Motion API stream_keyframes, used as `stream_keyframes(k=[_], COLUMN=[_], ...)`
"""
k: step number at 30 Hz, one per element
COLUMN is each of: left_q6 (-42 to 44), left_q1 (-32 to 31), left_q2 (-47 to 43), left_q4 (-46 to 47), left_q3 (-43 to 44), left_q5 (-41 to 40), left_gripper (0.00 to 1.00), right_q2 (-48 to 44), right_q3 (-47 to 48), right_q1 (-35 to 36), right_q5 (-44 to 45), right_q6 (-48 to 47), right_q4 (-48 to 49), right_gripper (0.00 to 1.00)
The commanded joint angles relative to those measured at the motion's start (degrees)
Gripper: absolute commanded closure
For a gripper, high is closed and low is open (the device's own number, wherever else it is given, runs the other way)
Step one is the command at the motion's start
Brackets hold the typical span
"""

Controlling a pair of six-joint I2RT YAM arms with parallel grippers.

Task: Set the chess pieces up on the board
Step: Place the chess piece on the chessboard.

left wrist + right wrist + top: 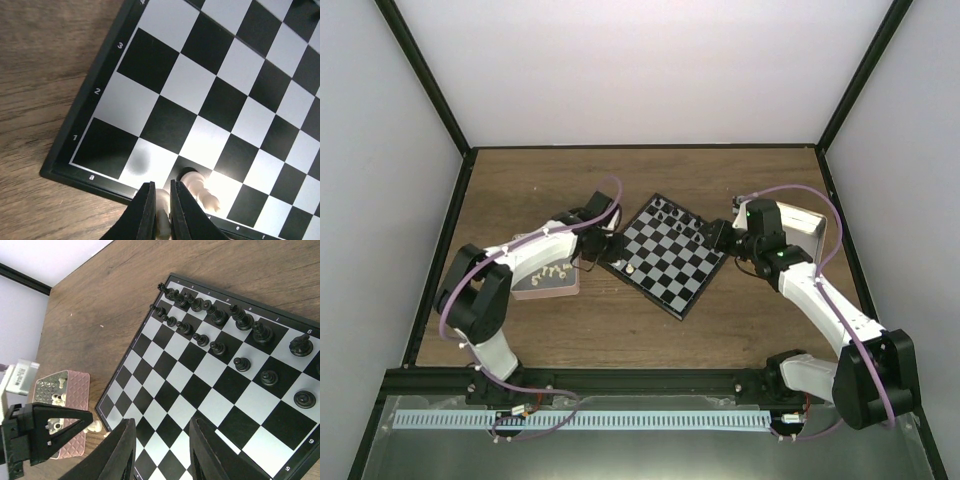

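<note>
Pinched in the closed left jaws: a cream-white piece (162,219) at the board's (200,100) first-rank edge, beside another white piece (201,192). From the right wrist only: right jaws parted, empty; black pieces (215,315) in two rows; pink tray (75,390).

Table (40,75): wood-grain surface, matt, finely streaked.
Board (165,125): smooth checks with a satin finish and soft glare on the pale squares. The rim is matt black and looks like plastic.
Black chess pieces (262,332): smooth, glossy.
Cream chess piece (162,217): smooth, faint sheen.
Left gripper (161,184): fingers (142,215) of matt black plastic.
Pink tray (75,390): quilted, diamond-embossed.
Box (815,232): silvery, reflective inside.
</note>
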Motion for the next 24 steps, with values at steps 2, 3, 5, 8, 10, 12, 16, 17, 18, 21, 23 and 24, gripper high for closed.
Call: stream_keyframes(k=[2, 3, 5, 8, 10, 12, 16, 17, 18, 21, 23, 24], left_q6=[1.14, 1.12, 1.13, 1.36, 1.39, 1.55, 1.77, 1.88, 1.91, 1.48, 1.49, 1.54], left_q1=[-0.43, -0.43, -0.51, -0.71, -0.69, -0.69, -0.71, -0.7, -0.69, -0.78, -0.79, -0.78], left_q2=[3.51, 3.91, 4.46, 5.23, 5.76, 6.09, 6.07, 6.18, 6.27, 6.22, 6.48, 6.7], left_q4=[1.47, 1.64, 1.69, 1.38, 1.41, 1.25, 1.96, 2.11, 2.45, 3.5, 3.43, 3.23], left_q3=[0.88, 0.93, 0.91, 0.89, 0.93, 0.96, 0.88, 1.14, 1.29, 1.88, 2.56, 2.98], left_q5=[2.89, 3.07, 2.95, 1.92, 1.74, 1.86, 1.17, 1.13, 1.03, -0.73, -1.8, -2.16], left_gripper=[0.89, 0.89, 0.89, 0.89, 0.89, 0.89, 0.89, 0.89, 0.89, 0.89, 0.89, 0.89], right_q2=[-0.66, -0.71, -0.67, -0.88, -1.01, -0.86, -0.59, -0.65, -0.63, -0.88, -0.9, -1.01], right_q3=[-0.37, -0.38, -0.39, -0.54, -0.65, -0.61, -0.39, -0.46, -0.53, -0.67, -0.77, -0.88], right_q1=[0.52, 0.43, 0.51, 0.45, 0.51, 0.46, 0.45, 0.5, 0.48, 0.47, 0.49, 0.54], right_q5=[0.75, 0.78, 0.87, 0.8, 0.76, 0.75, 0.72, 0.77, 0.79, 0.94, 1.0, 0.97], right_q6=[0.11, 0.08, 0.05, 0.5, 0.8, 0.95, 0.77, 0.75, 0.75, 0.81, 0.84, 0.89], right_q4=[1.11, 1.04, 0.93, 1.19, 1.7, 1.84, 1.57, 1.49, 1.47, 1.34, 1.34, 1.33], right_gripper=[0.69, 0.69, 0.69, 0.69, 0.69, 0.69, 0.69, 0.69, 0.69, 0.69, 0.69, 0.69])
